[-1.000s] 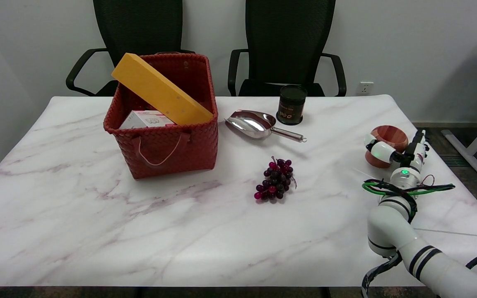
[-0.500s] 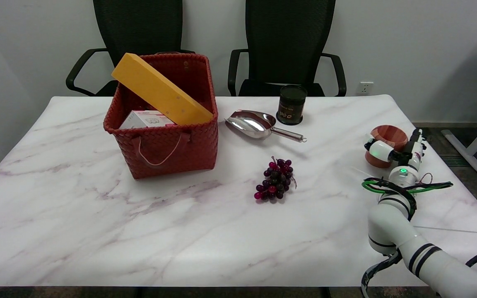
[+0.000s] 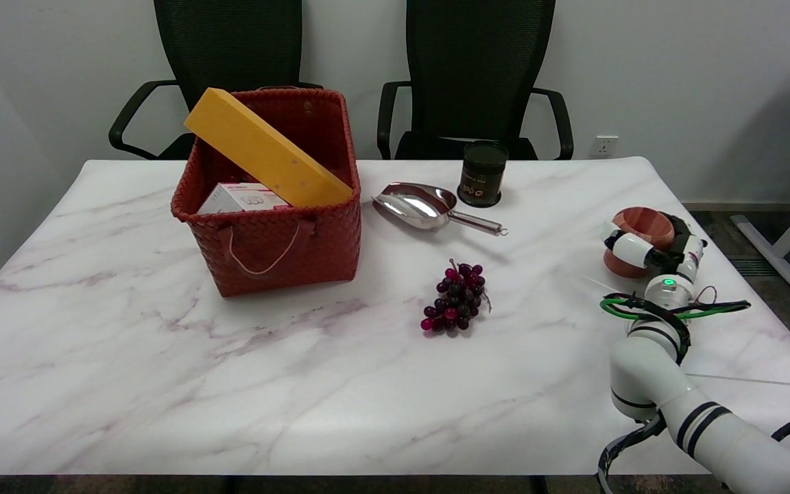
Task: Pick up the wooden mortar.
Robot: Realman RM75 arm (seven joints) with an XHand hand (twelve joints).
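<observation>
The wooden mortar (image 3: 642, 226) is seen upright near the marble table's (image 3: 162, 384) right edge, wrapped by the right hand (image 3: 655, 250), whose fingers are closed around its sides from the near side, with grapes (image 3: 455, 305) well apart to the left.

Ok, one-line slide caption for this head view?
Right hand wraps the round reddish wooden mortar near the white marble table's right edge.

The right arm (image 3: 669, 384) reaches up from the lower right corner, bent at the elbow, forearm pointing away. Its right hand (image 3: 652, 250) wraps around the wooden mortar (image 3: 642, 226), fingers (image 3: 629, 248) curled against its near side.
</observation>
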